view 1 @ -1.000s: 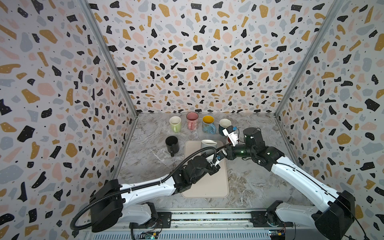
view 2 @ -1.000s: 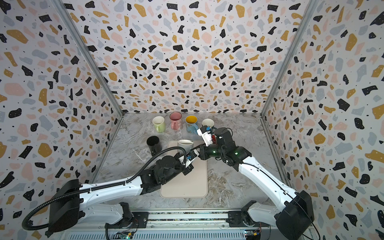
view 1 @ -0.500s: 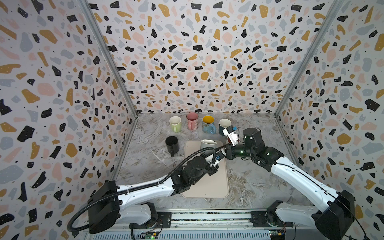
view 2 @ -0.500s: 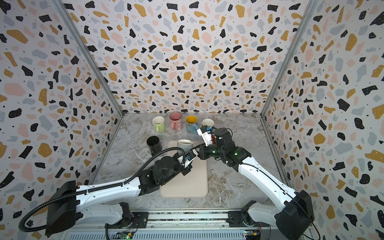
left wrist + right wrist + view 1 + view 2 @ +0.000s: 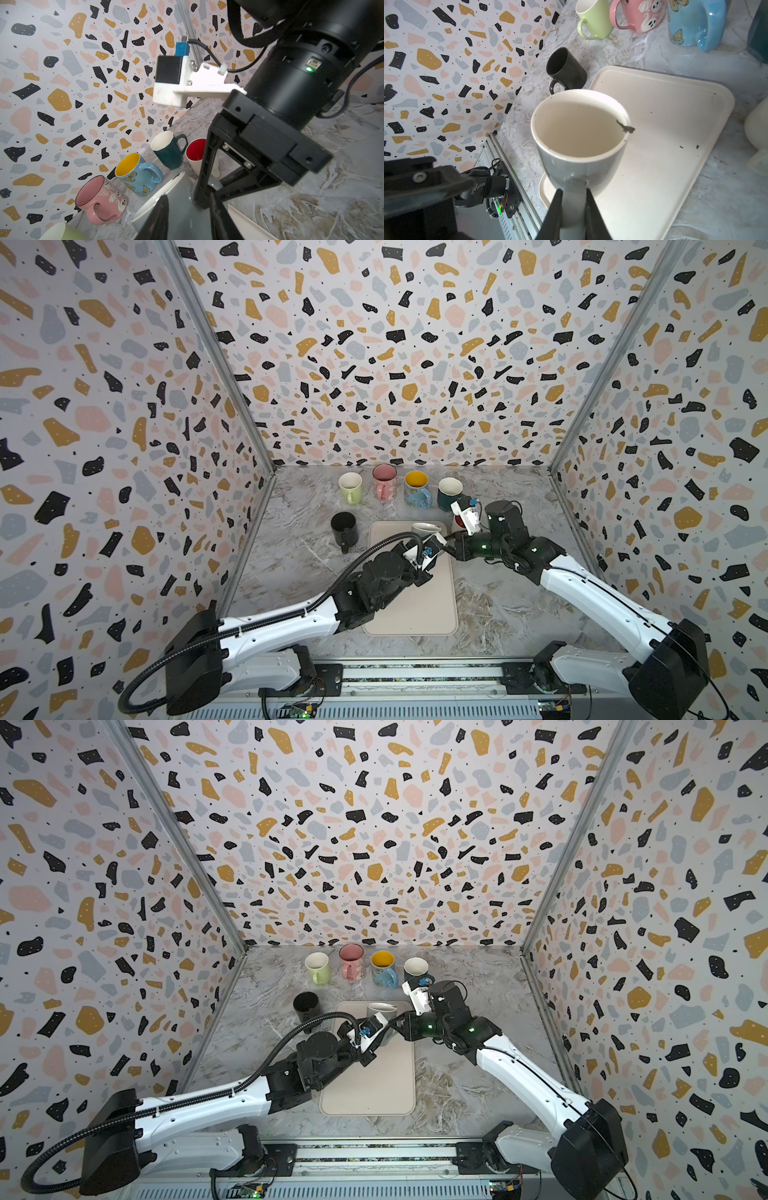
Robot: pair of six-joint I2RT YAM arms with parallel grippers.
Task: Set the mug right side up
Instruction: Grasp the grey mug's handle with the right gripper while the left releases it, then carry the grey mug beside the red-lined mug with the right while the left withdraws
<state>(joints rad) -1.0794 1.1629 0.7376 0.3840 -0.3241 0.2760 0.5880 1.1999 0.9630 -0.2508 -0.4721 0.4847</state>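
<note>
The grey mug [image 5: 424, 528] is mouth up over the far end of the tray [image 5: 411, 614]. The right gripper [image 5: 573, 192] pinches its handle. The left gripper [image 5: 188, 199] is just beside it, fingers apart, holding nothing.

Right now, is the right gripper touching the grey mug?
Touching. The right wrist view shows the right gripper pinching the grey mug by its handle from both sides.

Grey mug [image 5: 579, 166] glossy ceramic; tray [image 5: 664, 135] smooth matt plastic.
</note>
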